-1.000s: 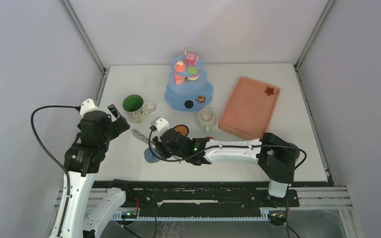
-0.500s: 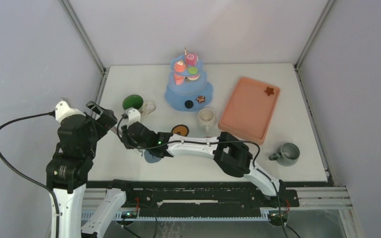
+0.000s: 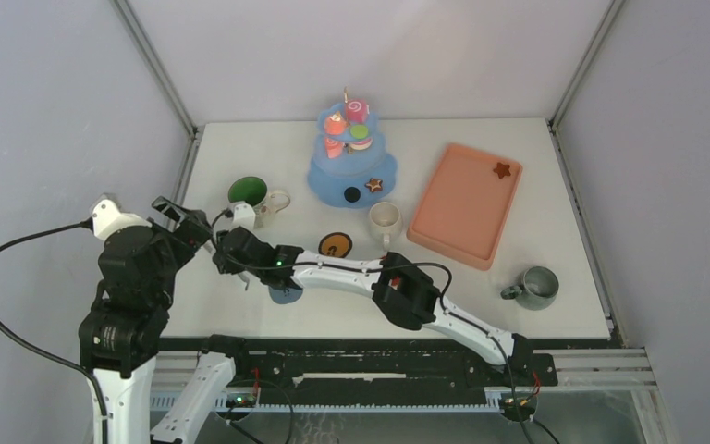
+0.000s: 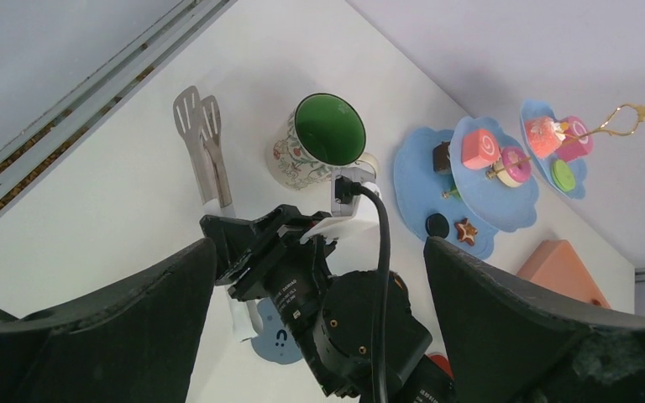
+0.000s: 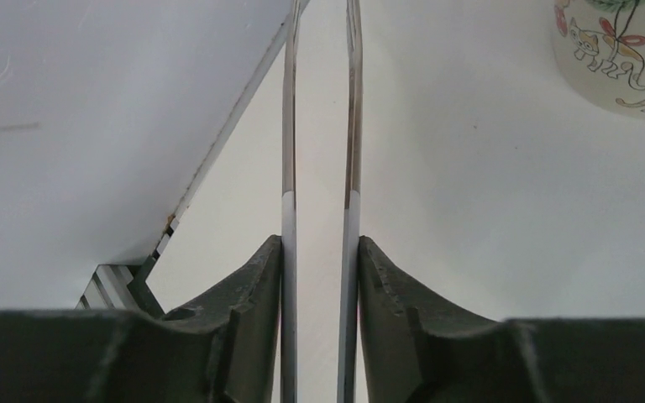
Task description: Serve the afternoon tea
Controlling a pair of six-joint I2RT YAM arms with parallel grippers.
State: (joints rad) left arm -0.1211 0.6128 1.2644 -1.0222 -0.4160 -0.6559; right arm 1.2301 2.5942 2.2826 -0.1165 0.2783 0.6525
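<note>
My right gripper [image 5: 319, 243] is shut on a pair of metal tongs [image 5: 290, 126], one finger against each arm. The tongs [image 4: 201, 143] point toward the table's left edge, just left of the green mug [image 4: 327, 138]. The right gripper [image 3: 228, 252] reaches far left across the table. My left gripper [image 4: 319, 243] hangs wide open above the right wrist, holding nothing. Pastries sit on the blue tiered stand [image 3: 333, 176]: a pink swirl roll [image 3: 358, 110], a black round [image 3: 352, 195] and a brown star [image 3: 373, 185]. The cream mug [image 3: 385, 220] and grey mug [image 3: 536, 285] stand apart.
A salmon tray [image 3: 462, 208] at the right carries one brown star [image 3: 501, 170]. An orange coaster [image 3: 336, 245] and a blue coaster [image 3: 285, 294] lie near the front middle. The left wall rail runs close beside the tongs.
The right arm has swung left with the tongs toward the green mug, uncovering the grey mug. The left arm has drawn back to the left.
</note>
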